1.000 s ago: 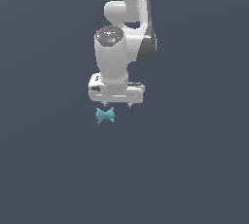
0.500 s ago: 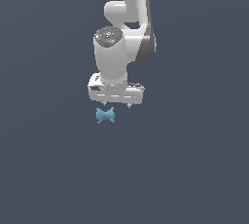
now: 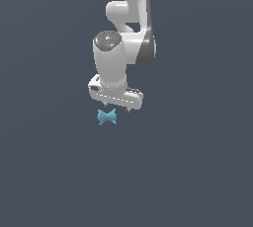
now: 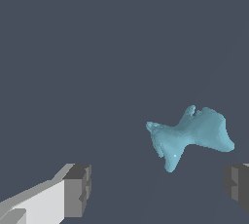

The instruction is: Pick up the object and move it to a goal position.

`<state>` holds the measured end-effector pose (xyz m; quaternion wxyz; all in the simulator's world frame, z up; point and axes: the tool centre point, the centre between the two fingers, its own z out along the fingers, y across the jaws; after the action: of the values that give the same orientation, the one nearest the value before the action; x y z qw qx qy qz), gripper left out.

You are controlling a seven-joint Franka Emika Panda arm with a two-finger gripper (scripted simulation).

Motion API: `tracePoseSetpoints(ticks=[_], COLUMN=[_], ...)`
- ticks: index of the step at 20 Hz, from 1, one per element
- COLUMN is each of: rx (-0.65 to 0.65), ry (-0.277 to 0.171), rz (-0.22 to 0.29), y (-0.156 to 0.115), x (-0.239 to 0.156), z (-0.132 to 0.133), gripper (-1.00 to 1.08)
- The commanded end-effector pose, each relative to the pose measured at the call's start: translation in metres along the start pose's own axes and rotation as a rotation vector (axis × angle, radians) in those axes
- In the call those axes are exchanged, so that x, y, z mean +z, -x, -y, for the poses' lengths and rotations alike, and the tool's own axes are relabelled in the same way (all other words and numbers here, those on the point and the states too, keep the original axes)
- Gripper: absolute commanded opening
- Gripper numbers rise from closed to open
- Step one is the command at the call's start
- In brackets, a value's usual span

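Object (image 3: 106,117) lies unmarked just below the gripper (image 3: 116,107), whose fingers (image 4: 78,190) are spread wide, gripping nothing.

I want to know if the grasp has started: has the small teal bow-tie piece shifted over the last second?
No. In the exterior view the small teal bow-tie piece lies at the same spot on the dark floor, under the open white gripper.

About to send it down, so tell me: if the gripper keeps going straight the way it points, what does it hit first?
Probably the bare floor, not the teal bow-tie piece. In the wrist view the open gripper has the piece off toward one finger, so that finger may clip it; depth is unclear.
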<state>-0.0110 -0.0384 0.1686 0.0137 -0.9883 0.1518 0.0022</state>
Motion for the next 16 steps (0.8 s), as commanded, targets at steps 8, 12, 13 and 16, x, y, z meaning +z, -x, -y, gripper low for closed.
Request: tracePoseSetpoints(ticks=[8,12,13,16], rx=[0.278,0.397,0.427,0.517], ry=[0.002,0.004,0.004,0.006], rz=[0.001,0.0,0.0,-0.001], y=[0.001,0.002,0.002,0.003], x=[0.013,0.019,0.02,0.024], z=[-0.014,-0.02,-0.021,-0.026], gripper=[1.0,1.0,1.0,1.0])
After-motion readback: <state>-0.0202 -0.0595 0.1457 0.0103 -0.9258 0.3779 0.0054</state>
